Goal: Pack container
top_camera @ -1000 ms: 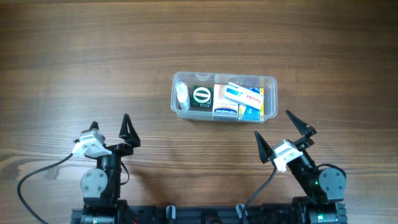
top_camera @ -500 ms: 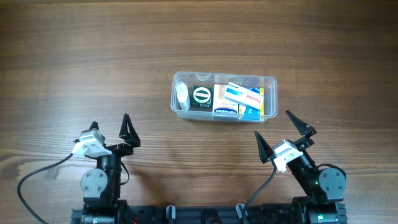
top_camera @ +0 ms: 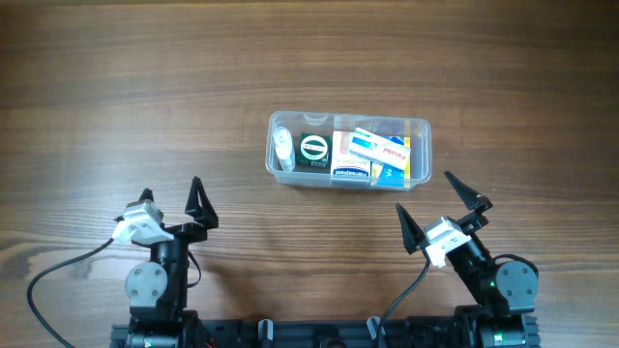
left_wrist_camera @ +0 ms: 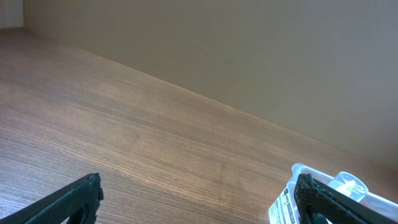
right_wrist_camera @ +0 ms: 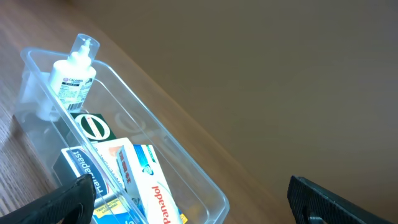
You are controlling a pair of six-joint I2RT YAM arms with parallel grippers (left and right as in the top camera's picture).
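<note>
The clear plastic container (top_camera: 421,129) stands at the table's middle right. It holds a small spray bottle (top_camera: 281,147) at its left end, a dark green box (top_camera: 313,152), and several small boxes, one a white Panadol box (top_camera: 380,145). The right wrist view shows the container (right_wrist_camera: 163,138) with the bottle (right_wrist_camera: 73,73) and the Panadol box (right_wrist_camera: 149,186). In the left wrist view only the container's corner (left_wrist_camera: 300,169) shows. My left gripper (top_camera: 171,197) is open and empty near the front left. My right gripper (top_camera: 440,206) is open and empty in front of the container.
The wooden table (top_camera: 145,87) stretches left and behind the container. Black cables (top_camera: 58,266) run by the left arm's base at the front edge.
</note>
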